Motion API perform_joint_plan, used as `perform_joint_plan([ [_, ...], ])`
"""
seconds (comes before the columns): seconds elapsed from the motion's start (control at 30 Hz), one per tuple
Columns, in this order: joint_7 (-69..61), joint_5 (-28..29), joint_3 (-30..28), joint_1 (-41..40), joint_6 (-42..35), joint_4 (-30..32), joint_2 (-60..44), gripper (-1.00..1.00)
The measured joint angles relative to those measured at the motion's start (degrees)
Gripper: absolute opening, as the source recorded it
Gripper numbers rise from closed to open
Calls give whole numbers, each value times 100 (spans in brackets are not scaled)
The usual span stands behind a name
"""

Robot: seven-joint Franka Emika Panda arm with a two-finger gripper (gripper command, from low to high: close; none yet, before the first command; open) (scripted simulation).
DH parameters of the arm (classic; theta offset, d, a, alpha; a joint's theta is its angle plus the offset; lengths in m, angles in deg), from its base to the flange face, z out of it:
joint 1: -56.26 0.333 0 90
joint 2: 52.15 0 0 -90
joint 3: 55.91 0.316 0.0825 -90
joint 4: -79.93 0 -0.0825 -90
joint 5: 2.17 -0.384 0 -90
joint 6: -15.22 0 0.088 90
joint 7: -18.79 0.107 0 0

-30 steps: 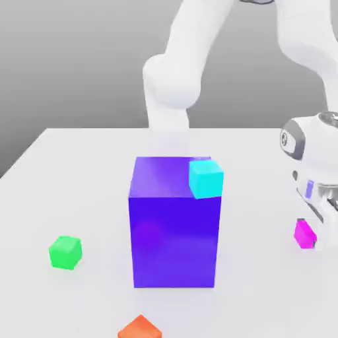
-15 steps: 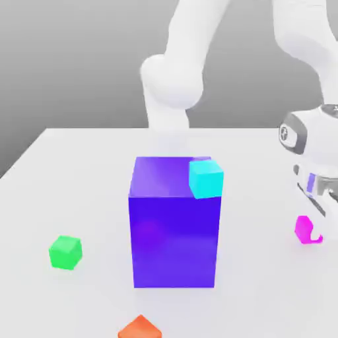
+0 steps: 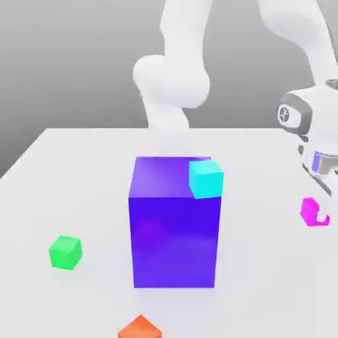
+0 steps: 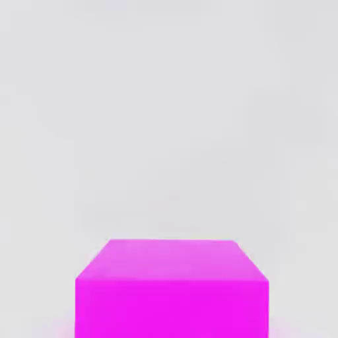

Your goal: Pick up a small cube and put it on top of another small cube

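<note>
Lifted since prev frame: my gripper point(image 3: 315, 212) clamps magenta cube point(image 3: 310, 210) at right edge; hand cam shows its top face point(image 4: 173, 259) close-up; green cube point(image 3: 65, 252) lower left.

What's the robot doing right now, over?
End effector shut on magenta cube, lifted off the table. Green cube waits at the exterior view's left. Big purple block with cyan cube stands between.

Magenta cube point(image 3: 311, 211) lifted off table; green cube point(image 3: 65, 253) resting on table.
</note>
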Motion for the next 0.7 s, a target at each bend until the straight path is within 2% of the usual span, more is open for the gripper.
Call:
perform_joint_plan([
  [0.3,-712,699,-1965,936,134,62,-93,-100],
  [0.7,-2458,557,-4442,2174,33,42,307,-100],
])
